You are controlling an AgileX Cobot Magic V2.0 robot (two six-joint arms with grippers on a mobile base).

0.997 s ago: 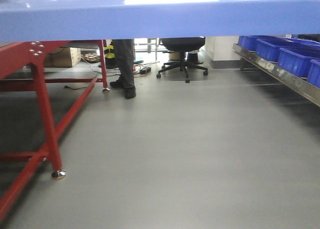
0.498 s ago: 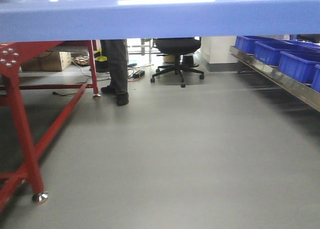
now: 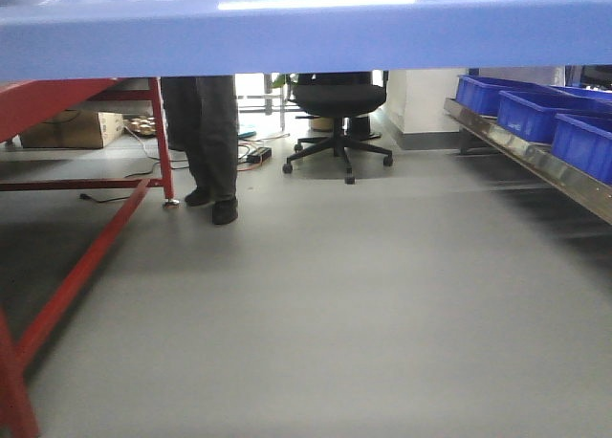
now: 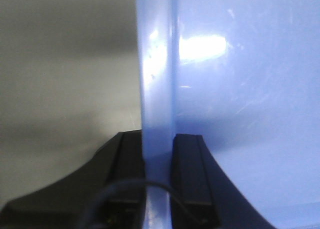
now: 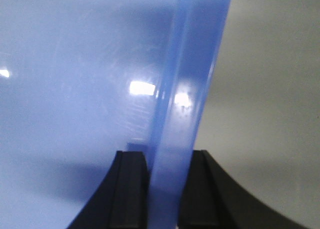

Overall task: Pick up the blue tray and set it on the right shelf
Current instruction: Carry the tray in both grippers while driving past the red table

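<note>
Both grips on. Left gripper point(image 4: 159, 145): jaws clamped on the rim of the blue tray point(image 3: 306, 36), one pad either side of the flared edge, which runs straight up the middle of the left wrist view. Right gripper point(image 5: 163, 161): the same, jaws pinched on the opposite rim, tray floor filling the left of that frame, grey floor point(image 3: 363, 314) beyond on the right. No gap visible at either pad.

Tray position: carried in the air between my two grippers, its near wall a level band across the whole top of the front view. It touches no surface.

Change over the last second: the scene has slid, not the tray. The foot of the red table point(image 3: 86, 266), a second ago standing in the lower left, has dropped out at the lower left corner; only the slanted brace and a sliver of leg remain. The person's legs point(image 3: 206, 132) and the office chair point(image 3: 337, 98) have drifted left and grown a little. The tray band holds the same place in the frame.

Reading: the base is rolling forward off the table with the load steady, so the pick looks finished and this is the transport leg.

The right shelf point(image 3: 535, 159) sits along the right edge, steel rail running back, dark blue storage bins point(image 3: 531, 113) on it. It is well apart from the tray, and no free spot shows from here. My guess is that a turn right comes before any set-down.
</note>
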